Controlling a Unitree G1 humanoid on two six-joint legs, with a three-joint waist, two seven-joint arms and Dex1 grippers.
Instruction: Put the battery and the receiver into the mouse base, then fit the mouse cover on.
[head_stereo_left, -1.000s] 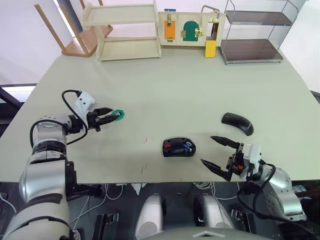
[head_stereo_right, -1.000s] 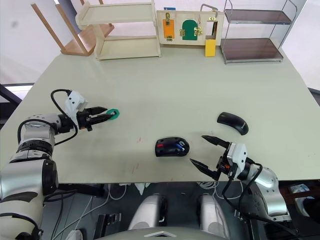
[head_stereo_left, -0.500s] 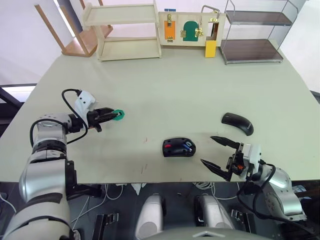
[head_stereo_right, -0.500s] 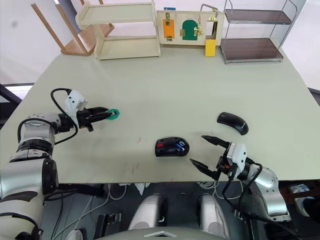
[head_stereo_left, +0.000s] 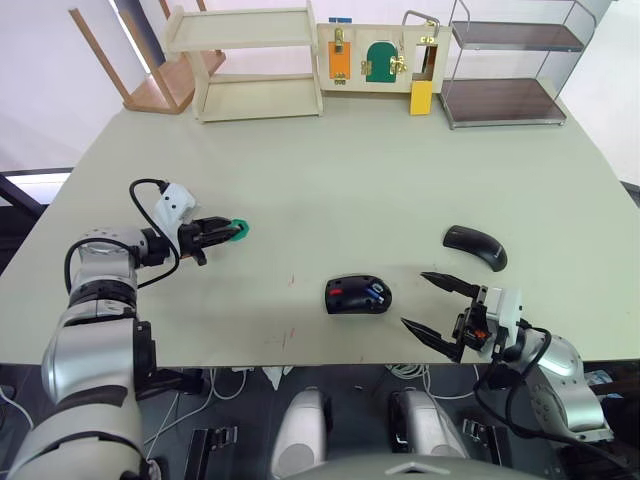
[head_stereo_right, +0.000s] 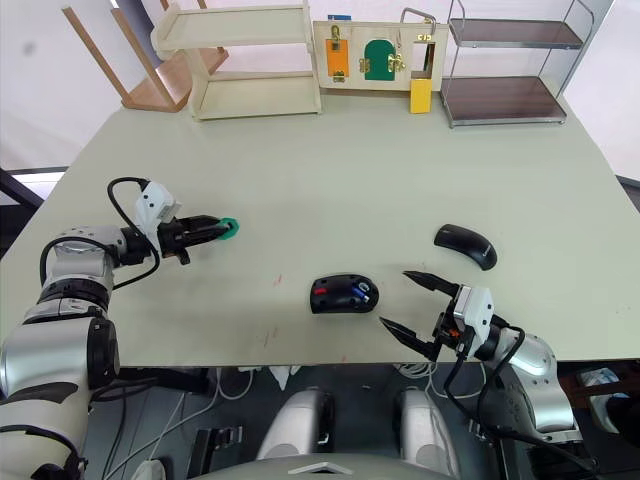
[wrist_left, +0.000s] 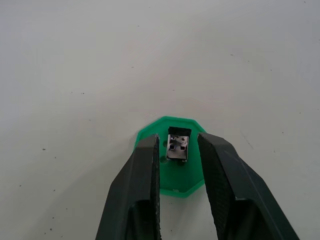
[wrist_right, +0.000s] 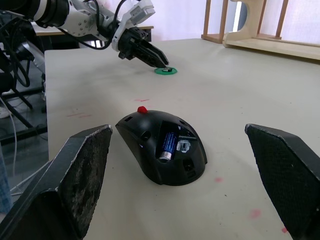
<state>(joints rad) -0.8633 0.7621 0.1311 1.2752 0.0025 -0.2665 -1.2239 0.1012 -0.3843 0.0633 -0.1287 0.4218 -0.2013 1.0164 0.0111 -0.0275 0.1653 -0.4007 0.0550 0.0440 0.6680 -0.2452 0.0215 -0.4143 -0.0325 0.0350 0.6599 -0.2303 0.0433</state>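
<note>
The receiver (wrist_left: 177, 146), a tiny silvery stub, lies on a flat green disc (head_stereo_left: 238, 229) at the table's left. My left gripper (wrist_left: 178, 141) is down over the disc, open by a narrow gap, with a finger (wrist_left: 147, 170) on each side of the receiver and a sliver of green showing between. The black mouse base (head_stereo_left: 357, 295) sits mid-table near the front, with the blue battery (wrist_right: 167, 144) lying in its recess. To its right, further back, rests the glossy black mouse cover (head_stereo_left: 475, 246). My right gripper (head_stereo_left: 432, 305) hovers wide open just right of the base, holding nothing.
Along the far edge stand a wooden shelf (head_stereo_left: 255, 60), a latch board (head_stereo_left: 380, 58) with a yellow block (head_stereo_left: 421, 97), and a metal rack (head_stereo_left: 505, 70). The table's front edge (head_stereo_left: 300, 358) runs close under my right gripper.
My left gripper has edged slightly forward over the green disc and its fingers have narrowed around the receiver. The right gripper, mouse base and cover have not moved.
</note>
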